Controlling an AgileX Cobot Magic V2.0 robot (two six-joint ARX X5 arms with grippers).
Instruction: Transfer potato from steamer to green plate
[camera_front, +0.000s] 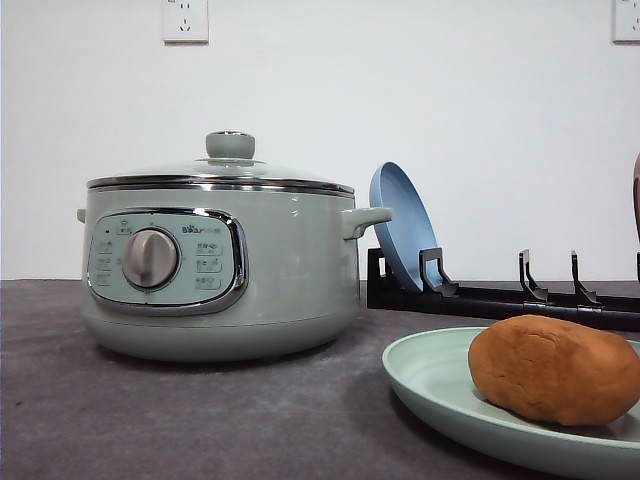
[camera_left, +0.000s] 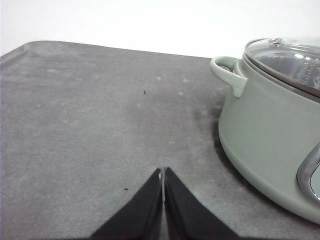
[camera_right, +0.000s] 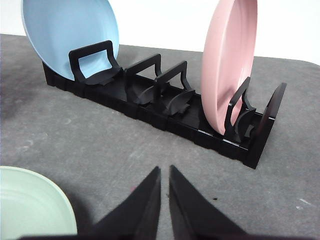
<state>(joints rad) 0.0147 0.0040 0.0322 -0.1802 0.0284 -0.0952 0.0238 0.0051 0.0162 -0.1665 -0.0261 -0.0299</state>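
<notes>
Potato seen resting on green plate, both cut off at frame edge. Steamer lidded, contents hidden. Left claw closed, right claw nearly closed, both empty; bare surface seen ahead of left claw.

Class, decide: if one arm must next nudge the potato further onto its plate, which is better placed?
Probably right: the right gripper hovers beside the green plate holding the potato; the left gripper faces the steamer.

We see a staged kitchen test setup: bare white wall with sockets, grey counter, electric steamer, black plate rack holding blue plate and pink plate.
</notes>
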